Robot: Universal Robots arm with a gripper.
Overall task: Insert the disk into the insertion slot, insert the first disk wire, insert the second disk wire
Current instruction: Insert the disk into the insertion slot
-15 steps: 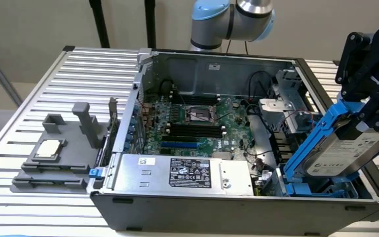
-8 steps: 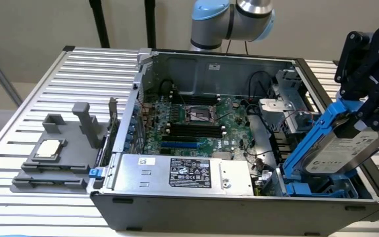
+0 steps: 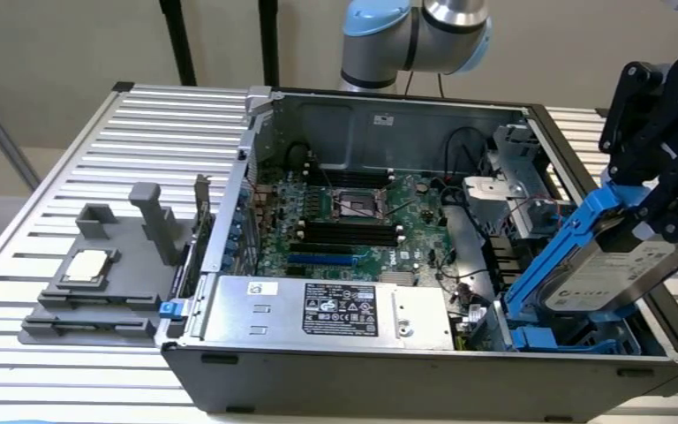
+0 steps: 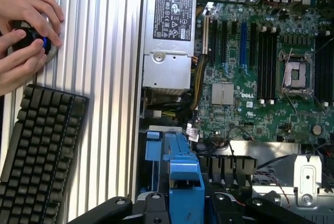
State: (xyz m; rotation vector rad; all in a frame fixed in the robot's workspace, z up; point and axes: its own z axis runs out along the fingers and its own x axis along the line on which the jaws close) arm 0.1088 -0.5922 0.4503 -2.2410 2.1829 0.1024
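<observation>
The tool (image 3: 666, 212) is clamped on the disk (image 3: 616, 269), which is tilted, its lower end at the insertion slot (image 3: 547, 339).

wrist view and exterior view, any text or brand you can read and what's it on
"DELL": on the motherboard.
Black label on the power supply: print too small to read.
White label on the disk: too blurred to read.

Robotics lab bench: opened computer tower (image 3: 433, 380) on slatted aluminium table (image 3: 68, 177), with robot arm (image 3: 416, 35) and keyboard (image 4: 36, 151)
</observation>
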